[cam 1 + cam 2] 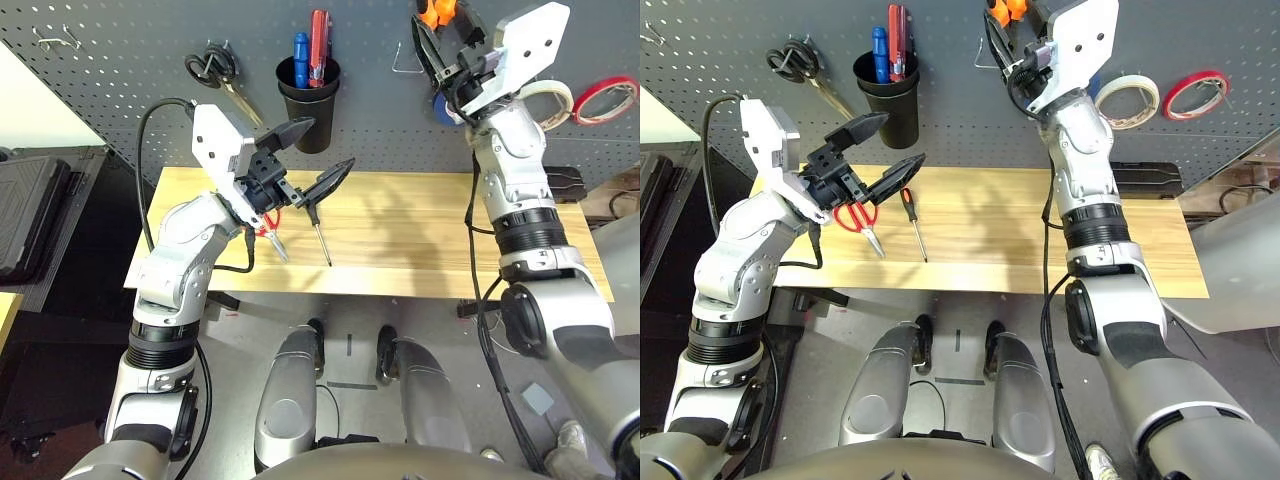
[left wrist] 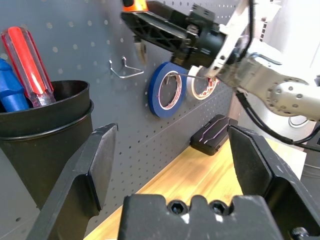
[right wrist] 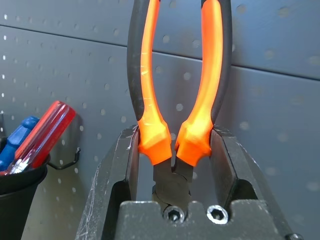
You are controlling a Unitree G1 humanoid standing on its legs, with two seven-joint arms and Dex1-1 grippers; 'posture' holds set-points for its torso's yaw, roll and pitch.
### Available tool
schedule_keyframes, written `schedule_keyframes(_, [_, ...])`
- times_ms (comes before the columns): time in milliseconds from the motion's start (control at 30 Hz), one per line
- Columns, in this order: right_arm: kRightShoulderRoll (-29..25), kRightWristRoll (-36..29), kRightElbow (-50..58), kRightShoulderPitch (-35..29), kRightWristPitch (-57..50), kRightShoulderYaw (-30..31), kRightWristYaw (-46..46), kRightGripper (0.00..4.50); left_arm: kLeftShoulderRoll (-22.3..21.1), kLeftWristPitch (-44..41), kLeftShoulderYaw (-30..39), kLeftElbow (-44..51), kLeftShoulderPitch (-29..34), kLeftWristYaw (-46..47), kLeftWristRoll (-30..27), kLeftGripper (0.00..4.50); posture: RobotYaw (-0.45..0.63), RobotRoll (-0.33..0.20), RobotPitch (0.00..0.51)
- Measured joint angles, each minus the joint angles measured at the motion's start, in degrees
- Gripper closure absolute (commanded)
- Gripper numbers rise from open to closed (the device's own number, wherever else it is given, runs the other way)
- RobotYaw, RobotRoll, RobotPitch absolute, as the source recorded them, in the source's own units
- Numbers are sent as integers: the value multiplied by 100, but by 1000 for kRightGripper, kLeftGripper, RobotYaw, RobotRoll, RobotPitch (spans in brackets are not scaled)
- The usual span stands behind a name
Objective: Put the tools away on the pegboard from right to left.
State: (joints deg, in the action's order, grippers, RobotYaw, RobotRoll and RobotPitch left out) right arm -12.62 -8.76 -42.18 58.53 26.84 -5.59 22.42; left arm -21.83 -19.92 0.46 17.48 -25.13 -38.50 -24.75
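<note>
My right gripper (image 3: 172,150) is raised against the pegboard (image 1: 120,90) and shut on the orange-and-black-handled pliers (image 3: 150,75), gripping them near the joint with the handles pointing away. In the head views the pliers (image 1: 435,12) sit at the picture's top edge, just right of an empty metal hook (image 1: 405,60). The cream-white tape roll (image 1: 550,100) hangs on the board to the right. My left gripper (image 1: 325,148) hovers open and empty over the table's left part. Below it lie the red-handled scissors (image 1: 272,226) and the screwdriver (image 1: 321,235).
A black cup (image 1: 308,88) on the board holds a blue and a red screwdriver. Black-handled scissors (image 1: 215,70) hang left of it. A blue tape roll (image 2: 165,90) and a red tape roll (image 1: 605,100) hang on the board. A black case (image 1: 565,185) lies at the wooden table's (image 1: 420,250) back right.
</note>
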Motion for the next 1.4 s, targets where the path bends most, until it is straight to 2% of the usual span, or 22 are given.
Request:
schedule_keyframes(533, [233,385,-1798,572,708,5,-338,2383,-26,100,-37,2,158,54,88,0,270,0,219])
schedule_keyframes(1133, [289,713,-1849,413,751,26,-723,2383,-82,154,-119,-3,193,54,163,0,254,0,231])
schedule_keyframes(1367, [252,733,-1632,168,1009,15,-891,9,-97,154,-131,-5,188,53,175,0,256,0,235])
schedule_keyframes(1400, [225,733,-1590,136,1094,14,-898,9,-98,153,-133,-4,186,53,175,0,257,0,236])
